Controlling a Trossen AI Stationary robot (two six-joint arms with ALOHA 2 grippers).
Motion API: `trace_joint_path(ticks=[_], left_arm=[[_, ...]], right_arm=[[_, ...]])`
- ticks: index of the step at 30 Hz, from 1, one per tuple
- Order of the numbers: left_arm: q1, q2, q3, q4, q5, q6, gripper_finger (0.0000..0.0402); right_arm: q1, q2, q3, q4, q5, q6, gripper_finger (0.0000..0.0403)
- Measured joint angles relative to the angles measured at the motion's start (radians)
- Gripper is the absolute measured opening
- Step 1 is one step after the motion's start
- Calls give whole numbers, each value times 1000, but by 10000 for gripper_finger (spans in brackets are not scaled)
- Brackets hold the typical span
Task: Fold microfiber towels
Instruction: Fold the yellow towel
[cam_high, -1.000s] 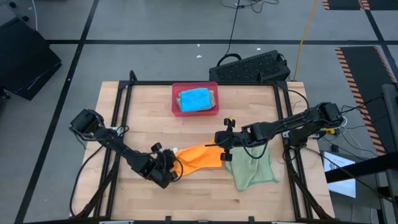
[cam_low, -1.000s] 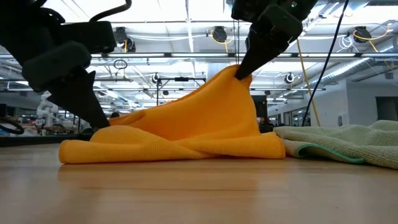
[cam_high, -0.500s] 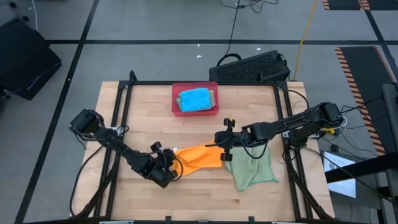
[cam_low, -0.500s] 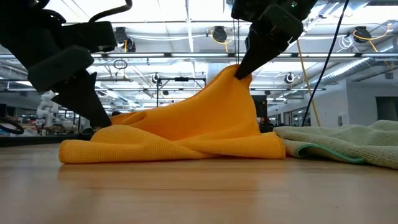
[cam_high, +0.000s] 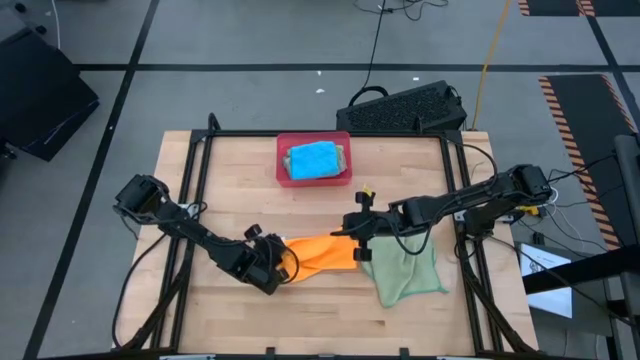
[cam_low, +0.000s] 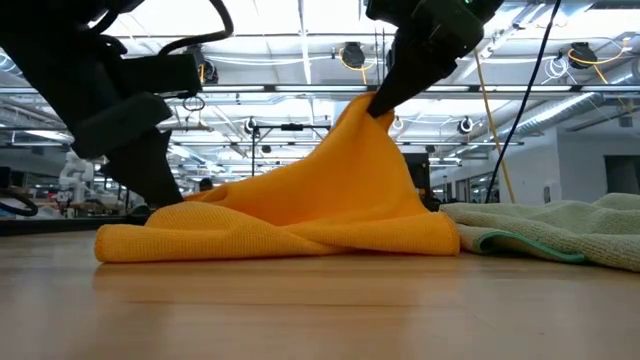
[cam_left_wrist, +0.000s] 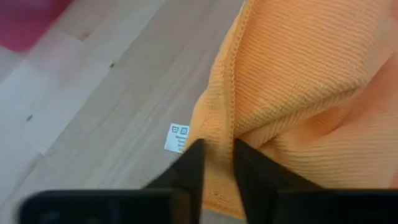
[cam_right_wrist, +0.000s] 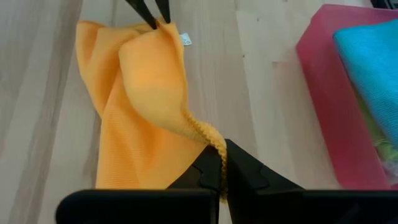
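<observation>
Both arms are dark, near-black, built of slim jointed links with bulkier blocky housings at the joints. Black cables loop loosely along each arm. The left gripper (cam_high: 284, 268) and the right gripper (cam_high: 352, 233) each carry two matte black fingers tapering to narrow points. A small yellow fitting sits on top of the right arm's wrist housing. Yellow marking shows at the right arm's base joint.

A rigid pink-red rectangular tray (cam_high: 283, 145) sits at the wooden bench's (cam_high: 400, 160) back edge; the orange microfiber towel (cam_high: 320, 255) lies near the front, a light green microfiber towel (cam_high: 405, 272) touching its right.
</observation>
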Motion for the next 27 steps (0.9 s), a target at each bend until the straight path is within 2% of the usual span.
trace_joint_path(ticks=[2,4,21,27], left_arm=[[2,0,0,-11,-3,7,37],[4,0,0,-35,-3,-3,12],[5,-5,0,-96,-26,-25,11],[6,-19,1,-74,-85,4,7]], right_arm=[[0,0,0,0,0,-3,4],[0,0,0,0,0,-6,4],[0,0,0,5,1,-52,4],[-1,-1,0,41,2,-53,4]])
